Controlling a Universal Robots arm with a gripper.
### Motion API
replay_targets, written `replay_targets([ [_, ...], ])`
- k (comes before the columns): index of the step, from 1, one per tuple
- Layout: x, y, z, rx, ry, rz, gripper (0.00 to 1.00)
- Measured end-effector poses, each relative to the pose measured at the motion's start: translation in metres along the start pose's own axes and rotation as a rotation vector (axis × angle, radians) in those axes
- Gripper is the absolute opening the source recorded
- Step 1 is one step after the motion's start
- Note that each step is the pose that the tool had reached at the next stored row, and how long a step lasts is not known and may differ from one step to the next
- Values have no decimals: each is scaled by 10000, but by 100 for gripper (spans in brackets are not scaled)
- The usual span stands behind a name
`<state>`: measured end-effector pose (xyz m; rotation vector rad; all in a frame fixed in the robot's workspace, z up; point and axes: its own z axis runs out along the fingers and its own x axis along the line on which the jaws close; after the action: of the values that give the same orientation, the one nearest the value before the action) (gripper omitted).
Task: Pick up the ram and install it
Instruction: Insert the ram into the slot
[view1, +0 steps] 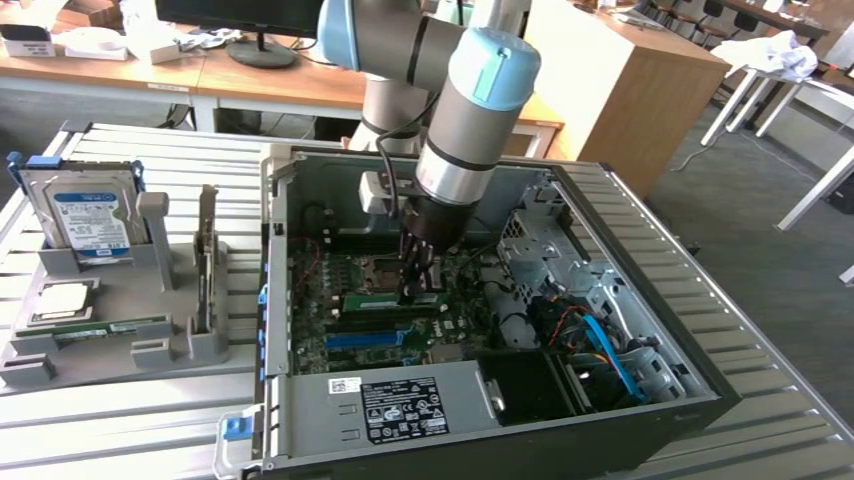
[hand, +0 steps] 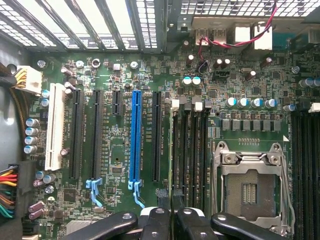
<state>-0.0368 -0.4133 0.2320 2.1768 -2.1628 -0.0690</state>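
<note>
Computer case lies open, and the gripper reaches down to the motherboard. Its fingers are pinched nearly together on the green ram, which lies directly under them along the memory slots. Print on the power supply label and the hard drive label is too small to read.

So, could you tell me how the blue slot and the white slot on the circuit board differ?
The blue slot is narrow, the white slot clearly wider. The blue slot has black slots on both sides; the white slot sits at the end of the row. The blue slot ends in a pale blue clip; the white slot shows none. Both lie parallel on the circuit board and are empty.
</note>
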Motion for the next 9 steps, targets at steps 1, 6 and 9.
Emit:
replay_targets([
  [1,0,0,0,0,2,3,13],
  [6,0,7,2,-1,24,13,13],
  [9,0,9,2,0,26,9,13],
])
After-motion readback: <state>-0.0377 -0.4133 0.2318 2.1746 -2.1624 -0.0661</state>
